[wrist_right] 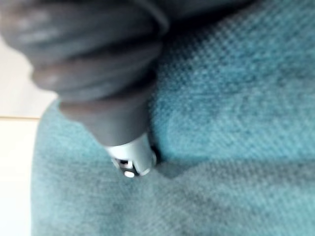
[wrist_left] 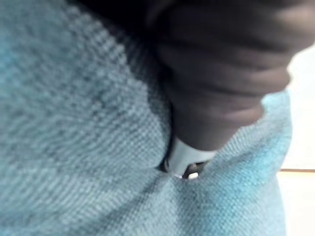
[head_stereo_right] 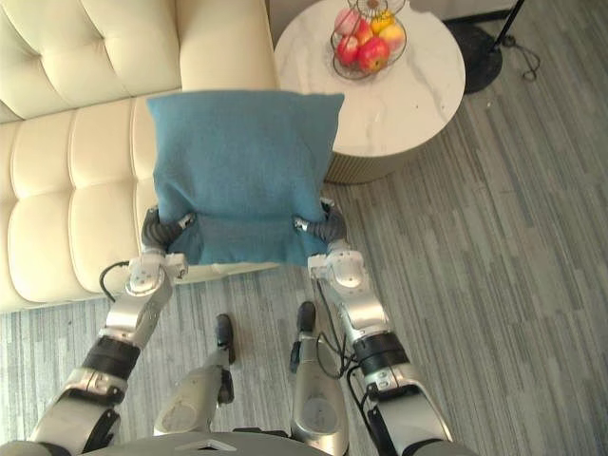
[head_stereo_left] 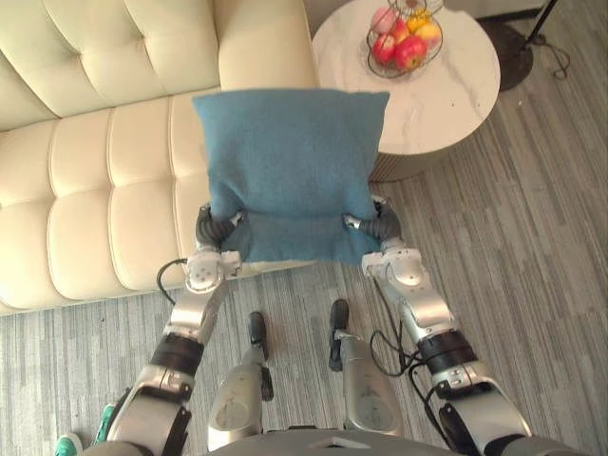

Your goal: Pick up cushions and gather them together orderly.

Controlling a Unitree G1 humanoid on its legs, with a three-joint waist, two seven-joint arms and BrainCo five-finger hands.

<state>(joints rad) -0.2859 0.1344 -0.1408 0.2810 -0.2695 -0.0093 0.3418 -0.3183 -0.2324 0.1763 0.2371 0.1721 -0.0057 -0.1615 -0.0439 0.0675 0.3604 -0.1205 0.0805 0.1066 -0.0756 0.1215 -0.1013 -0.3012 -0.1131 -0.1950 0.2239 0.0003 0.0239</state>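
A blue cushion (head_stereo_left: 290,161) hangs flat in front of me, held up over the front edge of the cream sofa (head_stereo_left: 85,190). My left hand (head_stereo_left: 217,228) grips its lower left side and my right hand (head_stereo_left: 375,226) its lower right side. In the left wrist view the thumb (wrist_left: 184,157) digs into the blue cloth (wrist_left: 74,147) and makes a fold. The right wrist view shows the same: the thumb (wrist_right: 130,155) is pressed into the cushion (wrist_right: 236,98). The other fingers of both hands are hidden behind the cushion.
A round white marble side table (head_stereo_left: 446,85) stands to the right of the sofa's armrest, with a wire basket of fruit (head_stereo_left: 404,38) on it. A dark stand base (head_stereo_left: 513,47) sits behind the table. Grey plank floor (head_stereo_left: 532,237) stretches to the right.
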